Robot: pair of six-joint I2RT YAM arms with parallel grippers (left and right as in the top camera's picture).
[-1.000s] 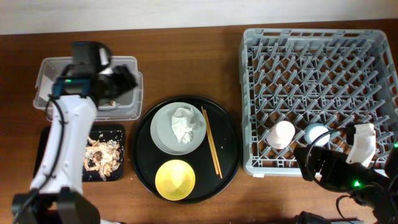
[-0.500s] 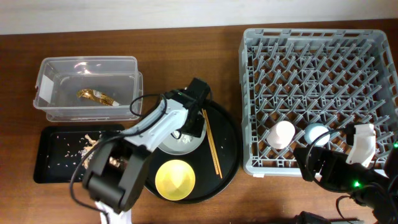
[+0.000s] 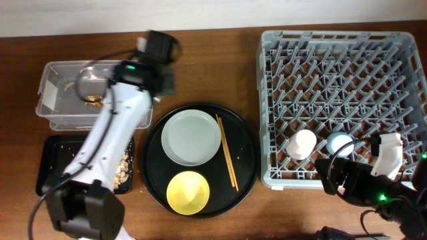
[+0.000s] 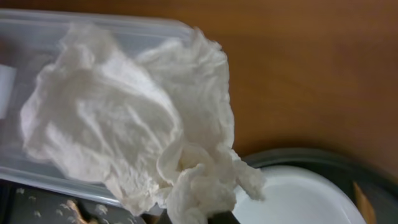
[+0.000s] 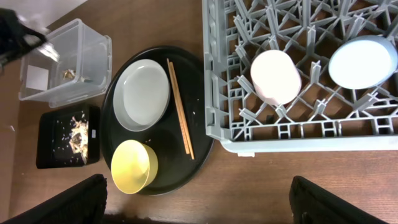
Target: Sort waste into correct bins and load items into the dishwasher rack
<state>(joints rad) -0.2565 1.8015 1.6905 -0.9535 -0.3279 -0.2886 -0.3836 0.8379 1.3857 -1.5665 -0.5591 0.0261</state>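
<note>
Your left gripper (image 4: 189, 219) pinches the crumpled white tissue (image 4: 137, 124) by its bunched end, bulk flopping beyond its fingers; weightless, limp, likely clings on release.

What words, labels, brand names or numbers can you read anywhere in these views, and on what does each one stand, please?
No text can be read in any view.
The white label on the clear rectangular plastic tub: only a plain white patch, too small to tell whether anything is printed on it.
On the large square grey plastic rack: only a small white patch at its near edge, too small to read.
</note>
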